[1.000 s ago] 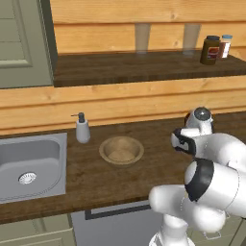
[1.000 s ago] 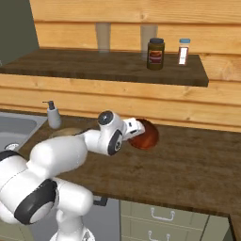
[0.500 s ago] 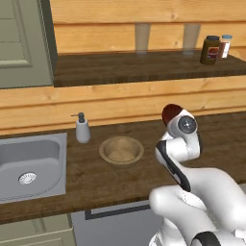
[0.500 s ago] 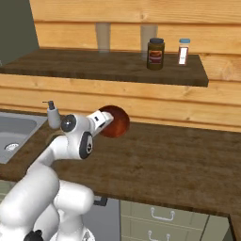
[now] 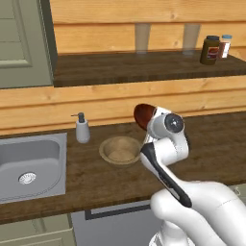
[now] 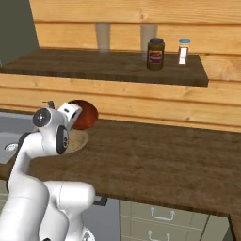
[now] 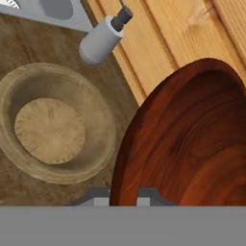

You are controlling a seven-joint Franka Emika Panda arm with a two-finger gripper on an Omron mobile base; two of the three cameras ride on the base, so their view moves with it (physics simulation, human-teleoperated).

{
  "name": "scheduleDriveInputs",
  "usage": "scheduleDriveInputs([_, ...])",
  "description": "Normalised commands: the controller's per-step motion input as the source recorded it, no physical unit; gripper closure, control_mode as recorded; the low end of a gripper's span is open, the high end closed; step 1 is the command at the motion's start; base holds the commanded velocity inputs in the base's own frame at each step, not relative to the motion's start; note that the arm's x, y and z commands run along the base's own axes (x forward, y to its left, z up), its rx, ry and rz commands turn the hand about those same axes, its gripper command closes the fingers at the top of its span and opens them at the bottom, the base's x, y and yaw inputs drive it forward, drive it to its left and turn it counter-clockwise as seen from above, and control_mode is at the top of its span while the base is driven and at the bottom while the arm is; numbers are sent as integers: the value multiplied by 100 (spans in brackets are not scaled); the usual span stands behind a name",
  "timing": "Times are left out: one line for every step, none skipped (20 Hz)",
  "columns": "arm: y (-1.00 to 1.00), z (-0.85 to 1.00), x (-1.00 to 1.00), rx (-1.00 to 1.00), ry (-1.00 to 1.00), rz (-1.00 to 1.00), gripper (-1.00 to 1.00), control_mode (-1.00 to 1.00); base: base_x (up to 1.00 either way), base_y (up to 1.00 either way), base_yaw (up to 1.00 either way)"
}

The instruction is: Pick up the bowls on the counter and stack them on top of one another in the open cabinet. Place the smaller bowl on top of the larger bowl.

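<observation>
My gripper (image 7: 123,196) is shut on the rim of the smaller bowl (image 7: 192,139), glossy red-brown and tipped on edge. I hold that bowl (image 5: 143,116) in the air above the counter (image 5: 221,139), just right of the larger bowl (image 5: 120,150). The wide tan larger bowl (image 7: 53,129) rests upright on the counter, apart from the red-brown bowl (image 6: 85,114). From the right, the tan bowl (image 6: 77,140) is partly hidden behind my arm. The open cabinet (image 5: 144,67) lies above, its dark wood floor higher than my hand's top.
A grey soap dispenser (image 5: 82,129) stands left of the tan bowl, by the steel sink (image 5: 29,163). In the cabinet stand two glasses (image 5: 142,37), a dark jar (image 5: 210,50) and a spice bottle (image 5: 224,46). The grey-green door (image 5: 24,43) hangs at the left.
The arm has swung left along the counter with the red-brown bowl in its grip, raising it from the right side to beside the tan bowl. The tan bowl has not moved.
</observation>
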Motion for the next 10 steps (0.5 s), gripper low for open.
scheduleDriveInputs([100,0,-9,-18,30,29,100,-100,0,0,0])
scheduleDriveInputs([100,0,-6,-19,31,29,100,-100,0,0,0])
scheduleDriveInputs([100,-9,-4,-25,25,30,100,-100,0,0,0])
scheduleDriveInputs([89,-7,-14,-23,7,22,100,-100,0,0,0])
scheduleDriveInputs([61,-13,0,-15,13,19,100,-100,0,0,0])
scheduleDriveInputs([43,-47,0,-20,15,15,100,-100,0,0,0])
scheduleDriveInputs([39,-57,0,-23,14,3,100,-100,0,0,0])
scheduleDriveInputs([41,-63,0,-24,19,0,100,-100,0,0,0])
scheduleDriveInputs([49,-54,7,-20,22,0,100,-100,0,0,0])
scheduleDriveInputs([39,-54,13,-17,23,0,100,-100,0,0,0])
